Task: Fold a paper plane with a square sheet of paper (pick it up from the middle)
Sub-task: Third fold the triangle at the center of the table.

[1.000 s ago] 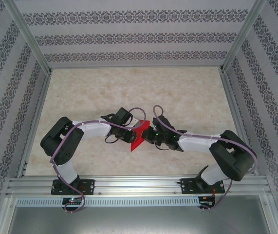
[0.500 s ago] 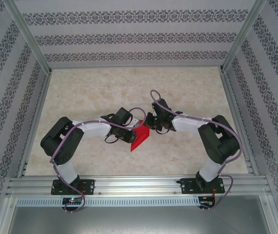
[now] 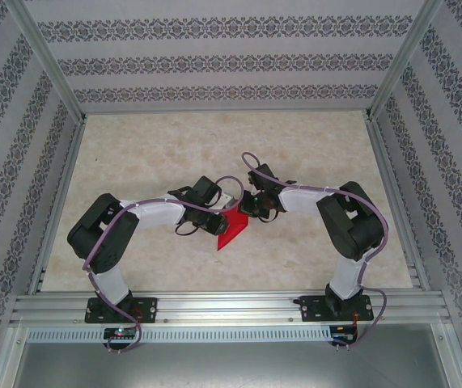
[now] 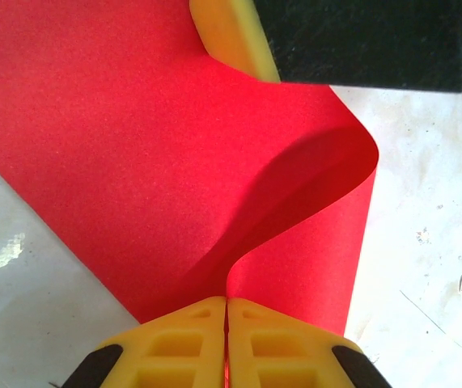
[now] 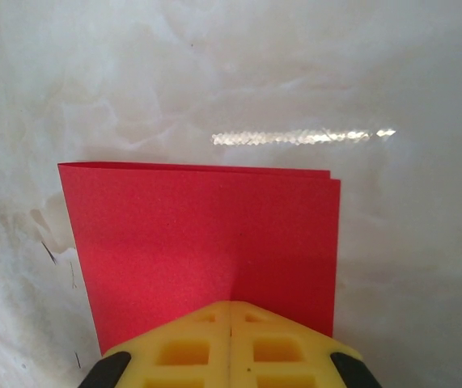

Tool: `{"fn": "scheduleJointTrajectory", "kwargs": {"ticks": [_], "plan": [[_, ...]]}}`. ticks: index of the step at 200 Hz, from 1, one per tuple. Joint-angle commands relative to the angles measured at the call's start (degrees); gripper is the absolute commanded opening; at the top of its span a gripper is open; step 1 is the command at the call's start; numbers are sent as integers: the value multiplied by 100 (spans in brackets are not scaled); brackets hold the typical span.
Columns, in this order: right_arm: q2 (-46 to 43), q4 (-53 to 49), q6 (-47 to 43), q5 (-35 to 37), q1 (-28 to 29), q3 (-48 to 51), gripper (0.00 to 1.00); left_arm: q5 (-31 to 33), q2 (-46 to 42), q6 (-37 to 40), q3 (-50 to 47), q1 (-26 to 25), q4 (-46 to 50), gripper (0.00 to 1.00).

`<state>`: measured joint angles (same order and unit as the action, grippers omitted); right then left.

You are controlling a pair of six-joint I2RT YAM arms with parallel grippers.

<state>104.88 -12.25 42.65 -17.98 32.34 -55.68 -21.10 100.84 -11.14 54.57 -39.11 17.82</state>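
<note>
The square sheet of paper (image 3: pixel 231 229) is bright red and lies on the table's middle, between both grippers. In the left wrist view the paper (image 4: pixel 133 162) bends in an S-curve and rises out of my left gripper (image 4: pixel 227 301), whose jaws are shut on it. One yellow finger (image 4: pixel 229 36) of the right gripper presses the sheet's far part. In the right wrist view the paper (image 5: pixel 198 234) lies doubled, two edges nearly aligned, and my right gripper (image 5: pixel 231 305) is shut on its near edge. From above, the left gripper (image 3: pixel 222 221) and the right gripper (image 3: pixel 247 212) meet at the paper.
The pale marbled table top (image 3: pixel 311 153) stretches free behind and to both sides of the arms. Aluminium rails (image 3: pixel 214 307) run along the near edge, and patterned walls (image 3: pixel 231 61) close in the back and the sides.
The right arm has drawn its elbow in toward the table's middle, and its gripper has shifted slightly farther away while staying at the paper. The left arm has stayed still.
</note>
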Motion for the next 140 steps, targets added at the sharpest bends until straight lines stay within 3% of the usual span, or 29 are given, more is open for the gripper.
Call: {"fn": "scheduleJointTrajectory", "kwargs": {"ticks": [1,140], "plan": [[165,-302,-152,75,-26,-50,4,11,50,120,78,9,94,9],[198,-365,-178,98,-39,-123,5,107,41,-73,-192,9,16,8]]}}
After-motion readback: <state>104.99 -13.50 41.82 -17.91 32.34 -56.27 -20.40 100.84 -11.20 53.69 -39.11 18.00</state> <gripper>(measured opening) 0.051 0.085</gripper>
